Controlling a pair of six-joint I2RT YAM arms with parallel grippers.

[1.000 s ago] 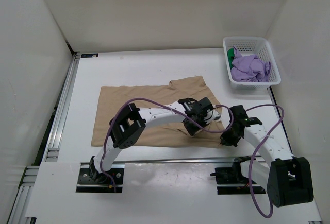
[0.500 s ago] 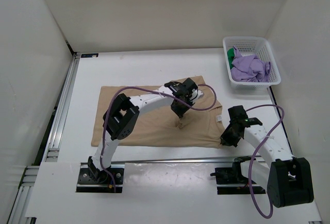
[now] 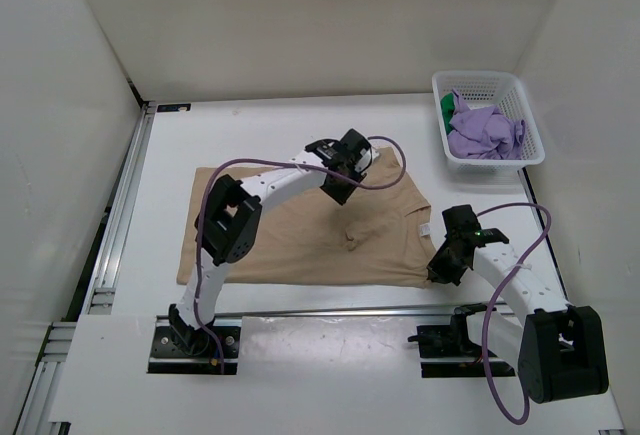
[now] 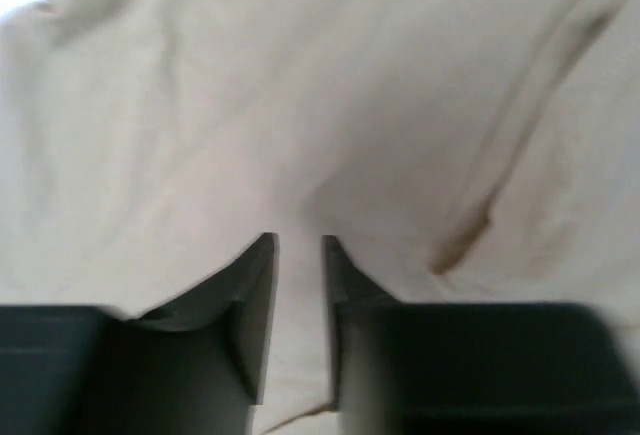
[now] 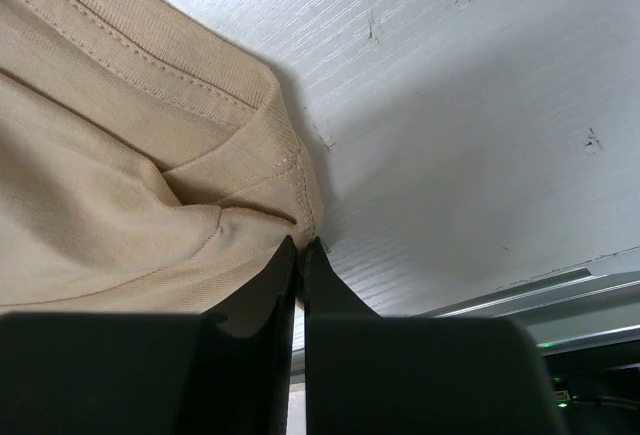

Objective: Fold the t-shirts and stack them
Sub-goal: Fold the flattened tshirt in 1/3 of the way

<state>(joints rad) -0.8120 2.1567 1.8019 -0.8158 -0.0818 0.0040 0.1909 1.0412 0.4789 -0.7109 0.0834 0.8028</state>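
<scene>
tan shirt (image 3: pixel 280 225) lies spread out mid-table (image 3: pixel 250 135), roughly flat, not folded yet. purple shirt (image 3: pixel 480 133) and green shirt (image 3: pixel 446 105) sit bunched in the basket (image 3: pixel 480 76) at 1 o'clock.

right gripper (image 5: pixel 300 247) is clamped on the tan shirt's corner at its 4 o'clock. the wrist view shows only the hem edge between the tips. left gripper (image 4: pixel 298 243) hovers over the shirt's 12-1 o'clock area by the sleeve. its jaws are a narrow slit apart with nothing visibly pinched, just cloth close below.

risks as i see them:
- the right bite is thin, right at the stitched edge. any lift or pull toward 9 o'clock could slip it out and drop the corner mid-fold.
- only one side is held. if the right moves before the left has cloth, the shirt drags and skews instead of folding.
- there's a small pucker (image 3: pixel 350 243) at about 5 o'clock of shirt centre. folding over it would lock in a crease.
- the left is very close to the fabric and the view is blurry. closing here could grab too much cloth, maybe both layers, and bunch it.
- the left arm's cable loops low over the shirt, so a sweep could snag it.
</scene>
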